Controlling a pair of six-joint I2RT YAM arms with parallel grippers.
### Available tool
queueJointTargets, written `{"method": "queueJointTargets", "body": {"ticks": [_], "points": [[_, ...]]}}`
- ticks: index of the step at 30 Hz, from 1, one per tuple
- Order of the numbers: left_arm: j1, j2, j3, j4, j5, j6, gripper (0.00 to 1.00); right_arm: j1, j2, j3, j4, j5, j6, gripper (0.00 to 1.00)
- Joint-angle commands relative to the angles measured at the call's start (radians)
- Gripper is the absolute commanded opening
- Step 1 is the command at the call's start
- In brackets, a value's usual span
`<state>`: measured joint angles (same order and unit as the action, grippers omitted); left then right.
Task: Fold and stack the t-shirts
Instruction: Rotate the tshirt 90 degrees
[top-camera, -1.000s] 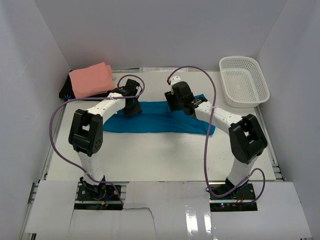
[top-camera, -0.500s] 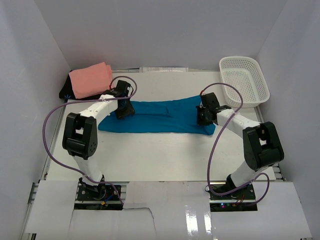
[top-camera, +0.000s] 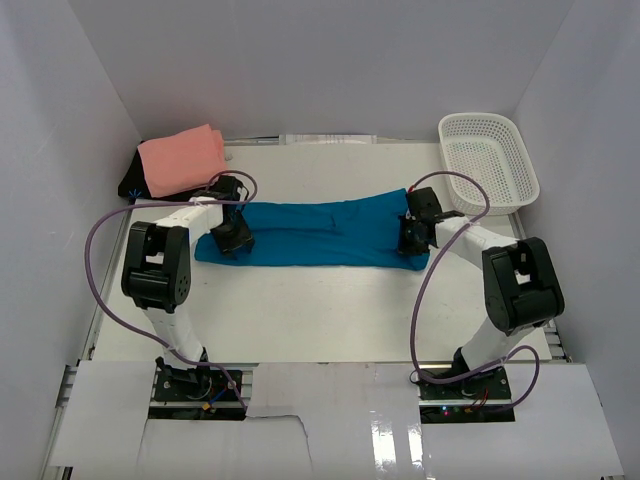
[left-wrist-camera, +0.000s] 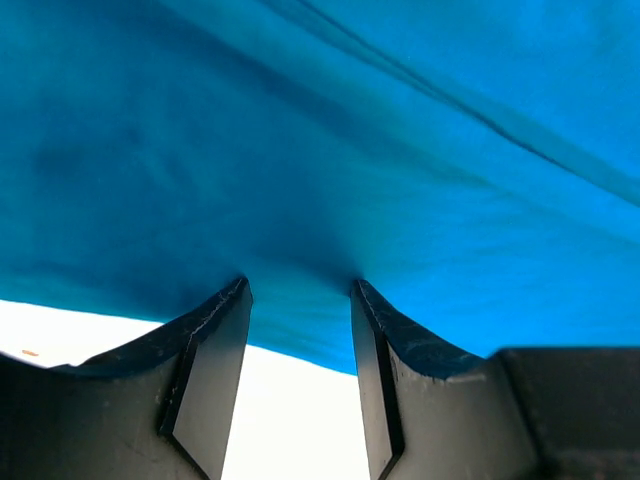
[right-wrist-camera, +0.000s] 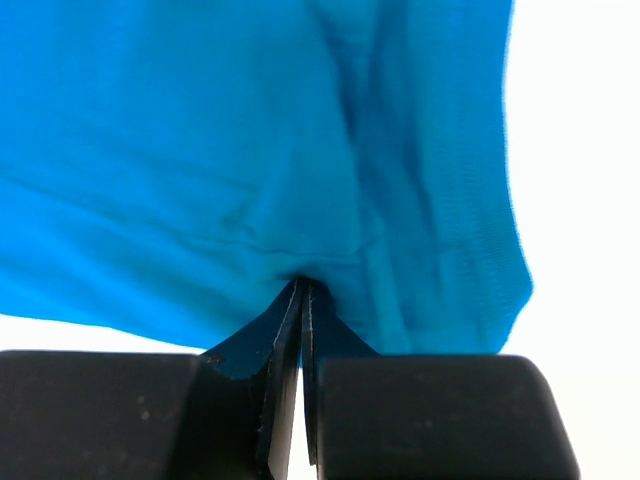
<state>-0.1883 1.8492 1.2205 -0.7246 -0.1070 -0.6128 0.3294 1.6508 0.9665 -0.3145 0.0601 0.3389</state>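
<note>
Swung outward and down, the right gripper (right-wrist-camera: 303, 286) now pinches the right end of the soft, creased teal t-shirt (top-camera: 320, 232), a long strip across the tabletop (top-camera: 320, 305); the left gripper (left-wrist-camera: 298, 290) stands spread at its left edge.

Parted tool (left-wrist-camera: 300, 288) tips at teal t-shirt (left-wrist-camera: 350, 150) edge, perhaps in contact

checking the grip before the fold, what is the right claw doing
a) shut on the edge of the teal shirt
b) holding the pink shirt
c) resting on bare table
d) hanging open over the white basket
a: in the right wrist view the right claw has its fingers pressed together, with the edge of the teal shirt pinched between them.
</note>
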Motion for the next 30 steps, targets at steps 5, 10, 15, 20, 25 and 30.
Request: {"method": "queueJointTargets", "body": {"ticks": [5,10,15,20,25,30], "points": [[0.015,0.059,-0.033,0.002,0.015,0.015,0.55,-0.072,0.072,0.063,-0.028,-0.006,0.017,0.08],[0.0,0.053,-0.085,0.005,0.043,0.008,0.54,-0.112,0.162,0.153,-0.044,-0.037,-0.001,0.08],[-0.036,-0.018,-0.134,0.005,0.07,-0.011,0.53,-0.136,0.294,0.28,-0.06,-0.049,-0.02,0.08],[-0.077,-0.073,-0.222,0.011,0.155,-0.079,0.53,-0.153,0.447,0.483,-0.123,-0.049,-0.037,0.08],[-0.147,-0.174,-0.332,0.037,0.174,-0.221,0.54,-0.161,0.527,0.593,-0.129,-0.123,-0.038,0.08],[-0.273,-0.235,-0.384,0.062,0.208,-0.35,0.54,-0.161,0.593,0.696,-0.129,-0.163,-0.052,0.08]]}}
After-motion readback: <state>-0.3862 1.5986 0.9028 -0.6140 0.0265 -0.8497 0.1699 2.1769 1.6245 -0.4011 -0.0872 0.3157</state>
